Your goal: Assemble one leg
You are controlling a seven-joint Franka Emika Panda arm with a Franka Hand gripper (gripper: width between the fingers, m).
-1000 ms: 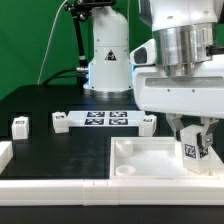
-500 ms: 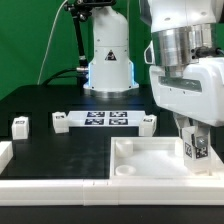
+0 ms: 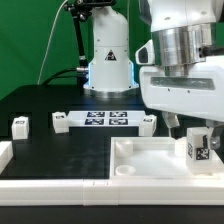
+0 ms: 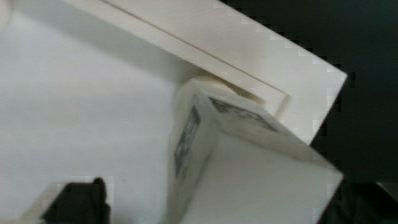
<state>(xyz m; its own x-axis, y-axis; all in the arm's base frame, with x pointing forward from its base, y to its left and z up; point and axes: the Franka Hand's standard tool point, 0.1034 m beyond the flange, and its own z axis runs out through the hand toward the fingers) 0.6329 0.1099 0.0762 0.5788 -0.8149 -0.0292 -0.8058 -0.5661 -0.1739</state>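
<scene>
Leg (image 3: 197, 148): upright in tabletop (image 3: 128, 152) corner, seemingly for screwing in.
Pincer (image 3: 193, 129): over leg; open, not clamped.

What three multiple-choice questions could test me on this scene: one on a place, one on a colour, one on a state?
1. Where is the leg under the gripper?
A. at the far left edge of the exterior view
B. on the tabletop, at the exterior view's right
C. high in the air

2. What colour is the table?
A. black
B. red
C. yellow

3. How does that leg stand?
A. lying flat
B. upright
C. in two pieces

Answers:
1 B: the leg sits at the tabletop's corner on the exterior view's right.
2 A: the bare surface around the tabletop is black.
3 B: its long side runs vertically, with the tag facing the camera.
</scene>
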